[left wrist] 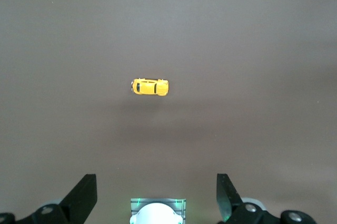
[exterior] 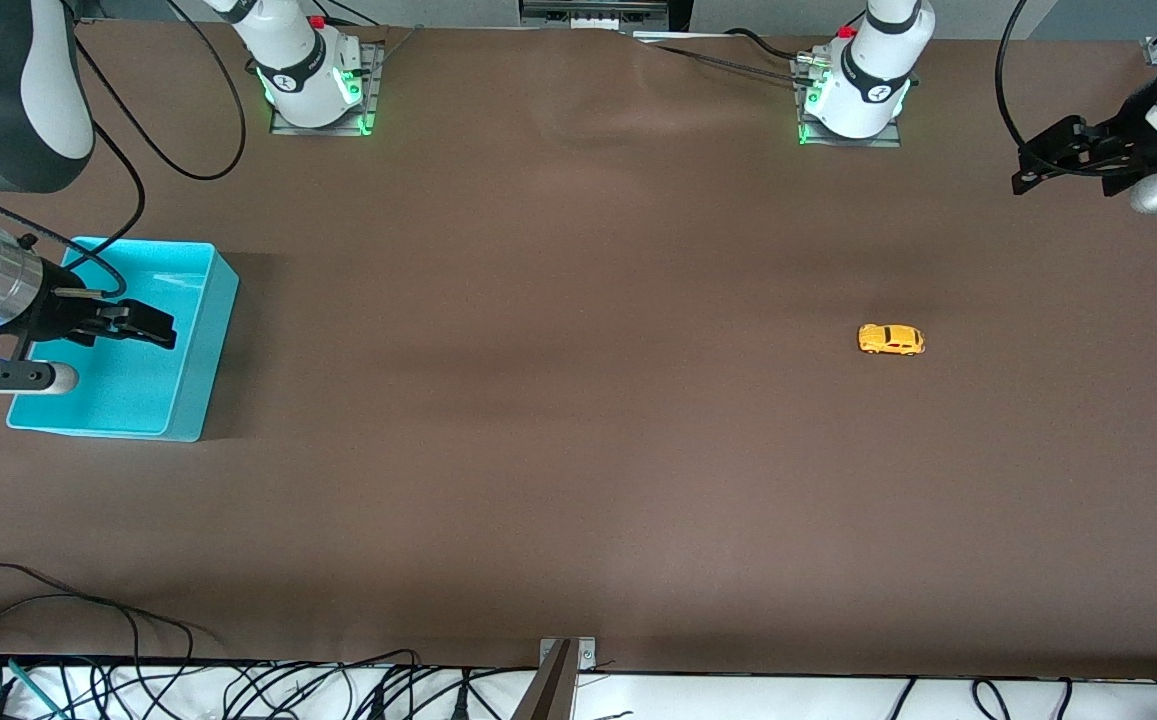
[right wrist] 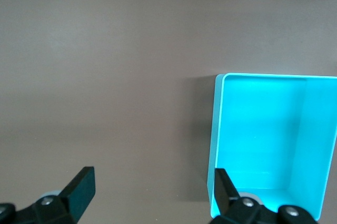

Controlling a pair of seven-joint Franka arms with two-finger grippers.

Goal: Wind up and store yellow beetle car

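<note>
The right gripper (exterior: 153, 325) is hanging wide open and empty over the open-topped turquoise plastic bin (exterior: 200, 345), at about nine o'clock on the brown table (exterior: 578, 450), probably waiting at the storage spot. The tiny yellow beetle-shaped toy car (exterior: 891, 340) is sitting on its wheels around three o'clock, untouched. The left gripper (exterior: 1048, 160), equally spread and empty, is hovering at two o'clock, likely placed for the pickup. No readable writing is showing.

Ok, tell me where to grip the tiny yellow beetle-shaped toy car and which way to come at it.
Come straight down on the tiny yellow beetle-shaped toy car and pinch its two long flanks. It sits upright on the brown table, lengthwise along it; the roof is rounded, the sides flatter. The open left gripper is probably best placed, though it is not yet over it.
</note>
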